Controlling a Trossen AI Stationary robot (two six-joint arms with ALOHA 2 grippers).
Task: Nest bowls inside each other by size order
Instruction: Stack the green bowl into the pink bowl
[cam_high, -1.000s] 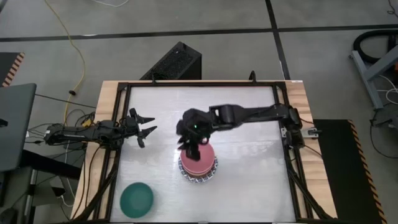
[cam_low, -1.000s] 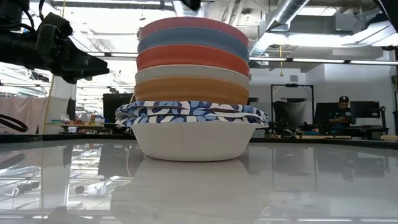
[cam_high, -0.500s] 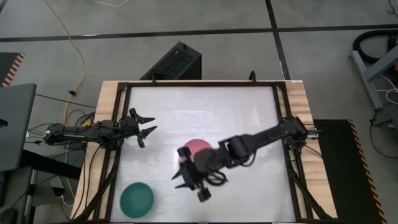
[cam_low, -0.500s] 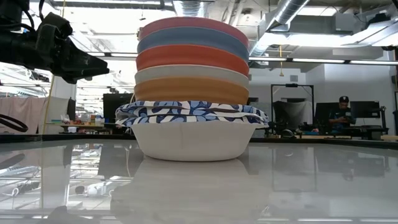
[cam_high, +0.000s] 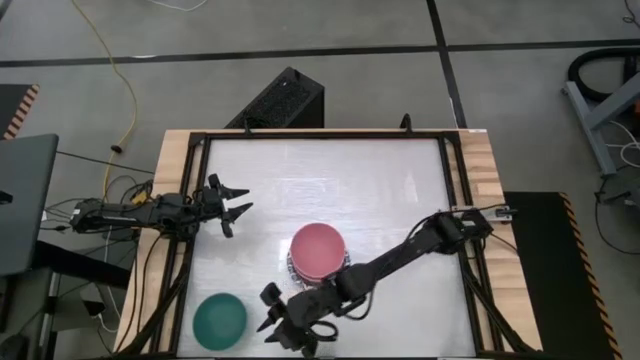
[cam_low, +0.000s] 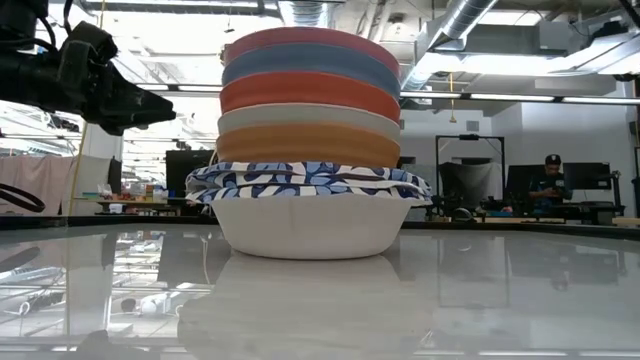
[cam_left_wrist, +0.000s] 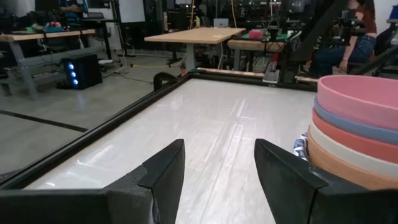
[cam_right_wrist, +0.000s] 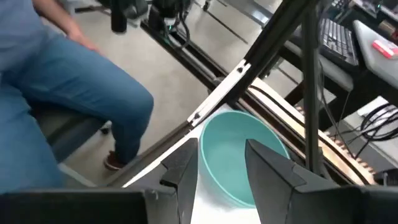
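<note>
A stack of nested bowls (cam_high: 318, 252) stands mid-table on its cream bottom bowl (cam_low: 312, 228), with blue-and-white patterned ones, then orange, cream, red, slate-blue and a pink bowl (cam_low: 310, 40) on top; it also shows in the left wrist view (cam_left_wrist: 357, 137). A dark green bowl (cam_high: 219, 319) sits alone on the table near the front left corner. My right gripper (cam_high: 275, 318) is open and empty just right of the green bowl (cam_right_wrist: 244, 155), its fingers pointing at it (cam_right_wrist: 221, 171). My left gripper (cam_high: 232, 203) is open and empty at the table's left edge (cam_left_wrist: 217, 174).
A black frame rail (cam_high: 190, 250) runs round the table. A person's leg in jeans (cam_right_wrist: 74, 93) shows beyond the table's edge near the green bowl. Bare tabletop lies between the stack and the far edge (cam_high: 330, 170).
My right gripper has gone from above the stack toward the table's near edge and left, down beside the green bowl. The stack has kept still, with the pink bowl on top.
</note>
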